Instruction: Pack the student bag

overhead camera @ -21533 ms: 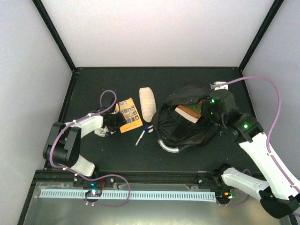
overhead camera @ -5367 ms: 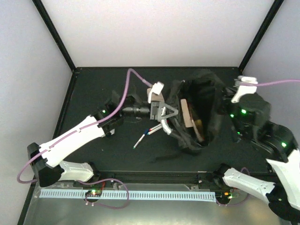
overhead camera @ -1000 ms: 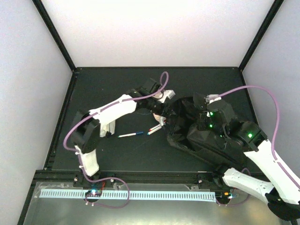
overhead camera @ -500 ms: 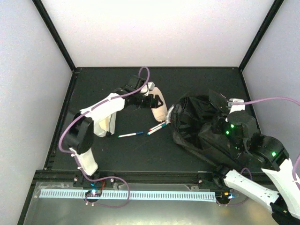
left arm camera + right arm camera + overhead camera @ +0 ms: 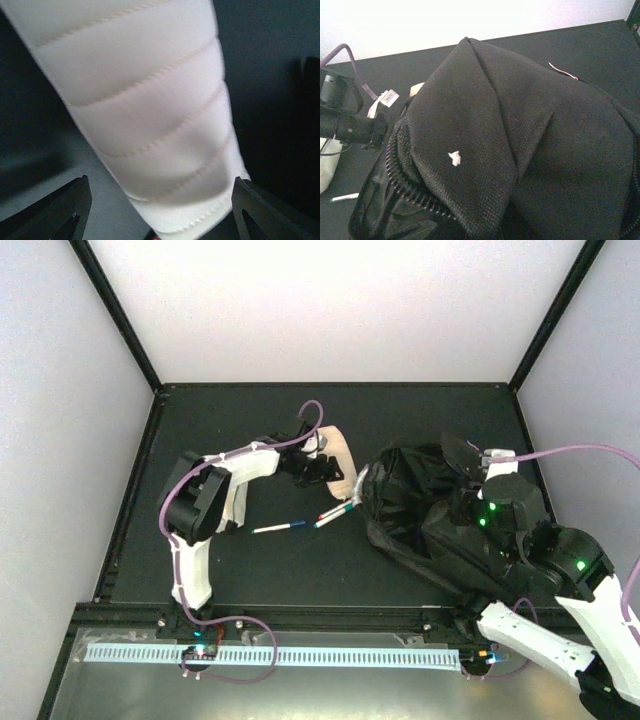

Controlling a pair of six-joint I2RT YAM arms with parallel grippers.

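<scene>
Three pens and one pouch left to pack

My read is that the step in hand is picking up the whitish padded pouch (image 5: 150, 100). My left end effector (image 5: 160, 200) has its fingers spread wide, one tip on either side of the pouch's stitched end. I see a gap at the left tip, so nothing is gripped yet. The student bag (image 5: 420, 510) lies right of centre on the surface (image 5: 220, 420), slumped, with its left edge just beside the pouch. My right end effector (image 5: 468, 495) sits over the bag with its fingers pressed together. The right wrist view shows the black fabric tenting up toward it, so I judge it is pinching a fold of the bag, though the fingertips themselves are out of sight.

The next move calls for closing the left fingers squarely across the pouch, lifting it, and carrying it right toward the bag. I cannot make out a clear opening from above, so the right arm may need to pull the fabric apart first.

A blue-tipped pen (image 5: 275, 528) and two pens side by side, one red-tipped and one teal-tipped, lie just in front of the pouch, the pair nearly touching the bag. The left half of the surface offers free room, and the back rim is near the pouch
</scene>
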